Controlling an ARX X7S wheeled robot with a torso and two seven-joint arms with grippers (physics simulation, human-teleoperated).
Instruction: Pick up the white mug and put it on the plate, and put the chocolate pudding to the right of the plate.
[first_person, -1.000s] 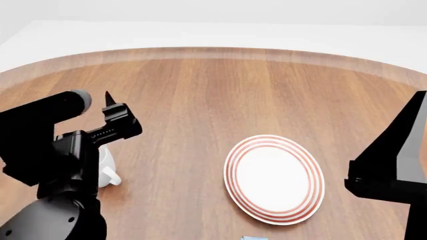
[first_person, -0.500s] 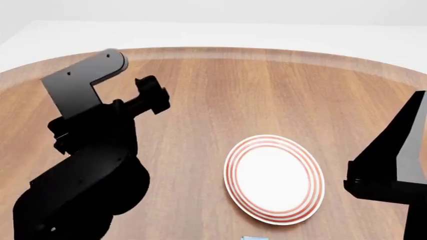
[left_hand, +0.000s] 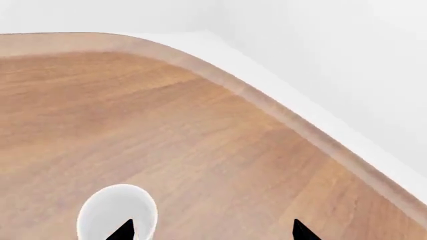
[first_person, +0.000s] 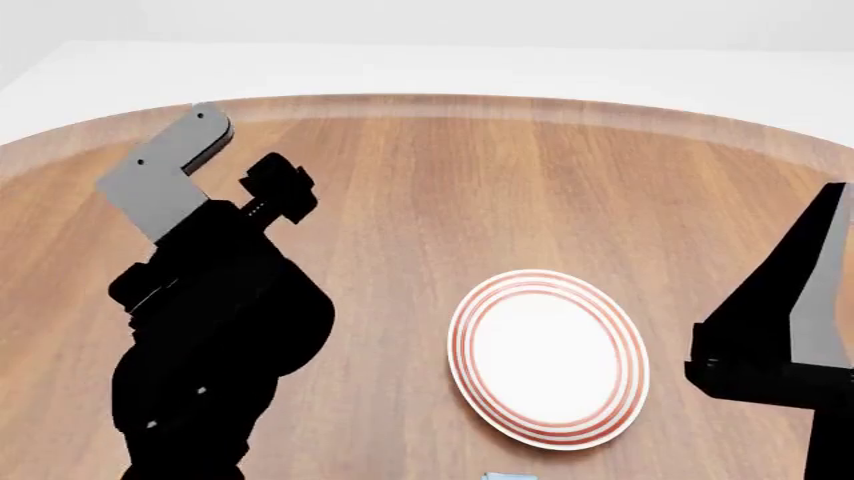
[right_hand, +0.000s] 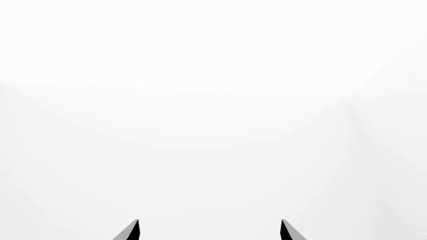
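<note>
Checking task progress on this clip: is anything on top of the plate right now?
No. The plate is bare in the head view; its whole top shows. The white mug appears only in the left wrist view, standing on the table; the left arm hides it from the head view.

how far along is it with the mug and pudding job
Nothing looks done: the plate is bare. In hand: the left gripper, fingertips apart, hangs near the white mug, which sits on the table, ungripped. Left: grasp and place the mug, then move the chocolate pudding, barely visible near the plate. The right gripper is open, empty.
</note>
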